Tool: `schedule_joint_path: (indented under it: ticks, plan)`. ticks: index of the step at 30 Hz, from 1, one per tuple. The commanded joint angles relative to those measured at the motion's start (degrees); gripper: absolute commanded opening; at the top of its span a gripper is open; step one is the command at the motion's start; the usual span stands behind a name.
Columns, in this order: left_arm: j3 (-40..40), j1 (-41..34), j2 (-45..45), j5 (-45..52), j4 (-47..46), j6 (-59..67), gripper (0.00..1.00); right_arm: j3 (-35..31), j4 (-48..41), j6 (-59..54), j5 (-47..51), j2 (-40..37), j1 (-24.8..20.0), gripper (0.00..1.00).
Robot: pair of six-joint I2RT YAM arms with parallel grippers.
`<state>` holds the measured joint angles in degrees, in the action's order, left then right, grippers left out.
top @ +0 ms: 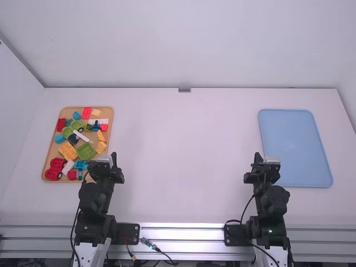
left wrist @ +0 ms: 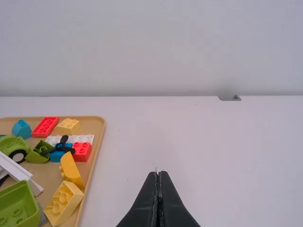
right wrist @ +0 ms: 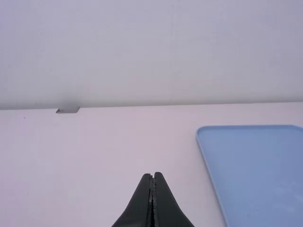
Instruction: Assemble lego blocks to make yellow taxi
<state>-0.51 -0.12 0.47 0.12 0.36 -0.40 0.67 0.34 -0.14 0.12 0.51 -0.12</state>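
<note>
Assembly apparently unstarted; blocks mixed on tan tray (top: pixel 46 162), far left. Left gripper (left wrist: pixel 158 172), right gripper (right wrist: pixel 152 174): both narrow, empty. Next: left opens, picks yellow block (left wrist: pixel 63 203).

Near the table's (top: pixel 183 150) left edge lies one tray (top: pixel 53 153), with blocks (top: pixel 86 151) spread in it; a bar (top: pixel 82 137) crosses its middle, a propeller (top: pixel 95 125) near its right edge. Another tray (top: pixel 295 144) lies near the table's right edge.
</note>
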Motion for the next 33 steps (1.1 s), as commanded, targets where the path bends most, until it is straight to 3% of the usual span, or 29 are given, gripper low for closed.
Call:
schedule_joint_path:
  ticks: [1,33]
  plan:
    - [-0.4,-0.4,0.4,0.2,0.4,-0.4,0.01,0.4,-0.5,-0.6,-0.1,0.4,0.4,0.01]
    - [-15.9,-2.1,15.9,2.4,3.1,-6.2,0.28,13.3,-12.8,-4.9,-1.8,13.3,1.4,0.24]
